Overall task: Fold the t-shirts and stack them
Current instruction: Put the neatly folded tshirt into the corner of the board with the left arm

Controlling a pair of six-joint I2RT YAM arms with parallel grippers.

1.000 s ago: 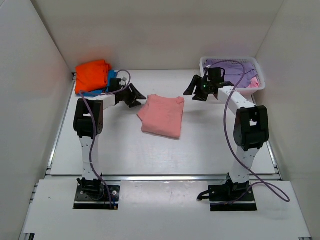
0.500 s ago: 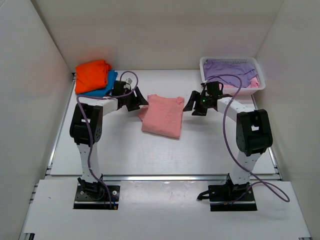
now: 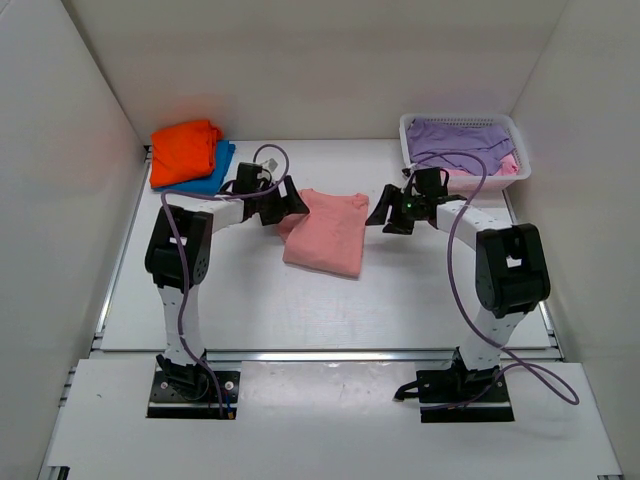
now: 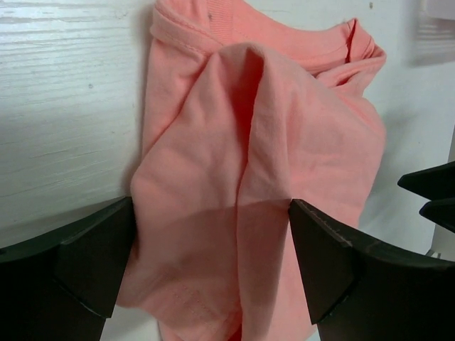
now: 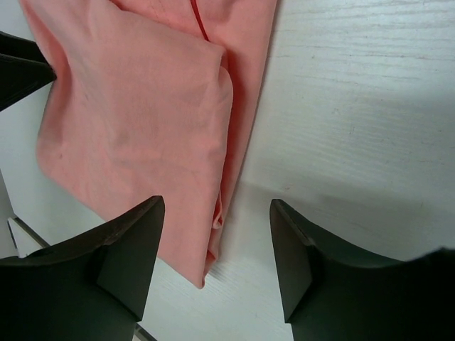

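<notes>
While both arms reach out from their bases at the near edge of the tabletop (image 3: 250, 290), the folded salmon-pink t-shirt (image 3: 325, 235) lies flat near its middle, a rough rectangle with the collar at its far end. The left gripper (image 3: 284, 206) sits at the shirt's far-left corner with its jaws spread wide, a raised ridge of cloth lying between them but not pinched. The right gripper (image 3: 388, 214) hovers at the shirt's right edge, jaws likewise spread and holding nothing (its wrist view shows the folded edge beside the left finger). Farther back, in the far-left corner, an orange t-shirt (image 3: 185, 145) rests folded on top of a blue t-shirt (image 3: 218, 165). In the far-right corner a white mesh basket (image 3: 462, 117) holds a lavender t-shirt (image 3: 460, 135), unfolded.

The left side of the salmon-pink shirt still sticks out, so the step in hand is probably taking hold of it to fold it in. The move after that likely calls for both grippers to close on opposite edges through all layers, then lift together so the folds keep their shape on the way to the far-left pile.
</notes>
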